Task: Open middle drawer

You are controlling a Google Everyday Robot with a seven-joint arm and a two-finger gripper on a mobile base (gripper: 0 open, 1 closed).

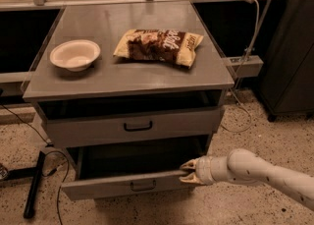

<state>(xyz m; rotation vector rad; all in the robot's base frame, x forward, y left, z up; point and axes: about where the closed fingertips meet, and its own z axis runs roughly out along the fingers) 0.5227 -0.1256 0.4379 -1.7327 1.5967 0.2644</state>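
Observation:
The middle drawer (pixel 113 185) is a grey metal drawer with a small black bar handle (pixel 142 186). It stands pulled well out of the cabinet, and its deep tray is dark inside. My gripper (pixel 188 172) is at the right end of the drawer front, level with its top edge, on a white arm that comes in from the lower right. Its two tan fingertips (pixel 189 164) are spread apart and touch or nearly touch the front. The top drawer (pixel 135 126) above is pulled out only slightly. The lowest drawer is hidden under the open one.
On the cabinet top (pixel 132 79) sit a white bowl (pixel 75 54) at the left and a chip bag (pixel 159 46) in the middle. A black stand leg (pixel 34 184) and cables lie on the speckled floor at the left. A dark cabinet (pixel 289 47) stands at the right.

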